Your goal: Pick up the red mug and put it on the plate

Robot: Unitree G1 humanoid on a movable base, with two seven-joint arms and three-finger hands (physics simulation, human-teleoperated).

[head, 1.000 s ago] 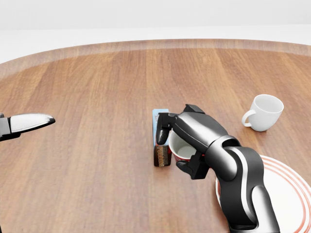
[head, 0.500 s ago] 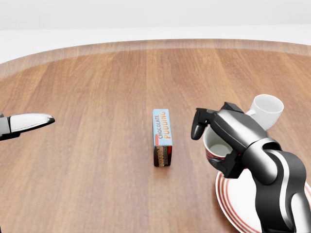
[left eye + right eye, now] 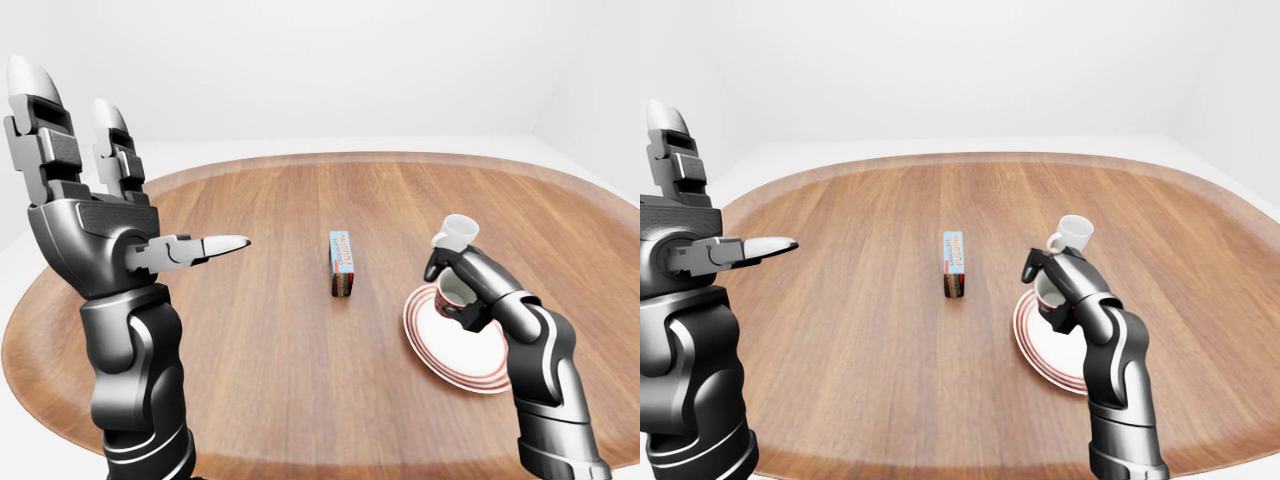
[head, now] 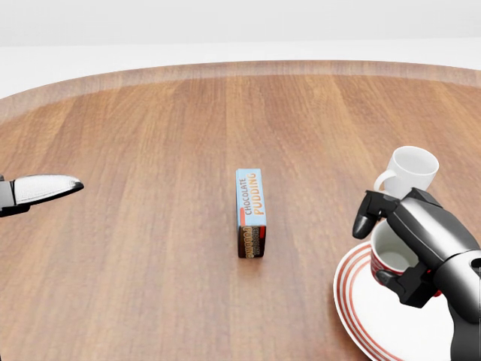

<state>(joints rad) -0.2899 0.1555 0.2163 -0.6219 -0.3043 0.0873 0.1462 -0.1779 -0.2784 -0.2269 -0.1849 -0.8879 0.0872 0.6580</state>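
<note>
Box point(image 4: 252, 211) reading "CHOCOLATE PUDDING" lies left of the plate point(image 4: 361, 312).

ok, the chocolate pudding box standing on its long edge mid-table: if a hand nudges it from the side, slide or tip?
Probably tips. The pudding box stands on a narrow long edge with its broad faces upright, so a sideways push high up likely topples it flat. It looks like light, rigid carton; a low push, or one along its length, might slide it across the smooth wooden table.
</note>
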